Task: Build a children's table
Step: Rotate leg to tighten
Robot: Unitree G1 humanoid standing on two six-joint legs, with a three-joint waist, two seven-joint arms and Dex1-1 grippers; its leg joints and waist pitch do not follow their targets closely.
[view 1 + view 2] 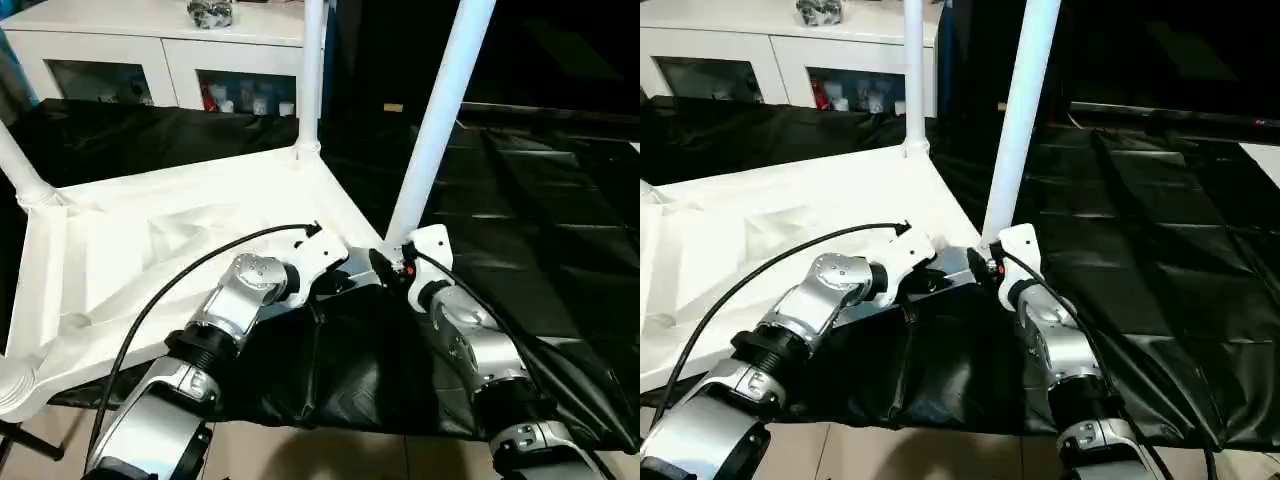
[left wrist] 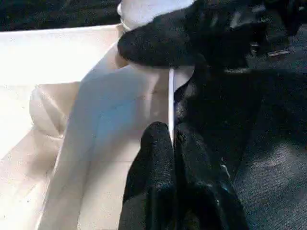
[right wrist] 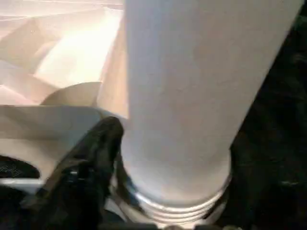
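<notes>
The white table top (image 1: 170,250) lies upside down on a black sheet (image 1: 560,250). Legs stand in its two far corners, and another leg (image 1: 440,110) stands in the near right corner. The left gripper (image 2: 170,139) is closed, pinching the top's thin edge near that corner. The right gripper (image 1: 385,265) is wrapped around the base of the near right leg, with a black finger (image 3: 91,158) against its ridged collar.

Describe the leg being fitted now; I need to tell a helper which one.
Find the white table top lying upside down on black sheeting. At its near corner by the robot's grippers stands a white leg. Unlike the other legs, it has the right gripper at its base.
</notes>
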